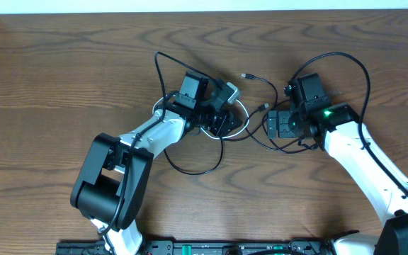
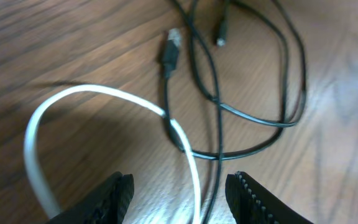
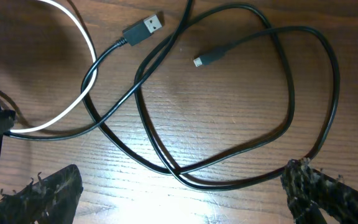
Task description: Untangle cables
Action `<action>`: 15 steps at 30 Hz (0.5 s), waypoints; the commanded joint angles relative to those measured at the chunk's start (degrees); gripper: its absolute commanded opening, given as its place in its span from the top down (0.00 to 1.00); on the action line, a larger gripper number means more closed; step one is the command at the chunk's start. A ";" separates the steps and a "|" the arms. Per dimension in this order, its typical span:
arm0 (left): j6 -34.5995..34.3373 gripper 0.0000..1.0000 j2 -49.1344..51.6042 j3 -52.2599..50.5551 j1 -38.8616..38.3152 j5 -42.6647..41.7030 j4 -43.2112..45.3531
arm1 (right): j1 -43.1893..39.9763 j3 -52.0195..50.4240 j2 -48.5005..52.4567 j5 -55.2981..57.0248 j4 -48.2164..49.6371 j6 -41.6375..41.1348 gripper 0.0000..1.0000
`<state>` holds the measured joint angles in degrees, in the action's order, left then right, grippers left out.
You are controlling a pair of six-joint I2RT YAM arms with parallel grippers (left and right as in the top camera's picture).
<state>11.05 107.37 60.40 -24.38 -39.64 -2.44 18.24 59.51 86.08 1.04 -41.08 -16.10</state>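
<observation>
My left gripper [image 2: 180, 194] and right gripper [image 3: 182, 186] both gape empty — the thin white cord [image 2: 92, 91] crosses looped thin black cords [image 3: 289, 93] — 0 strands freed yet.

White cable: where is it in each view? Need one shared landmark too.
Overhead: white cable is a thin arc at mid-table.
Left wrist: white cable is a big loop in the left half, running off the bottom edge.
Right wrist: white cable curves through the upper left.
Landmark: loose plug ends, in all three.
</observation>
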 commanded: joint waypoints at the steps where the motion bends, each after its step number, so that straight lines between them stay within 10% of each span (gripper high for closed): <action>1: 1.57 0.46 -1.64 2.10 -0.02 -4.09 1.16 | -0.35 0.48 -0.17 -0.17 -0.02 0.26 0.01; 15: 4.81 0.43 -4.61 2.08 -0.02 14.29 1.18 | -0.35 0.48 -0.17 -0.22 -0.92 1.55 0.01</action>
<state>14.06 103.37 61.34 -24.45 -30.20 0.49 18.22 59.51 86.08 1.02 -42.02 -15.51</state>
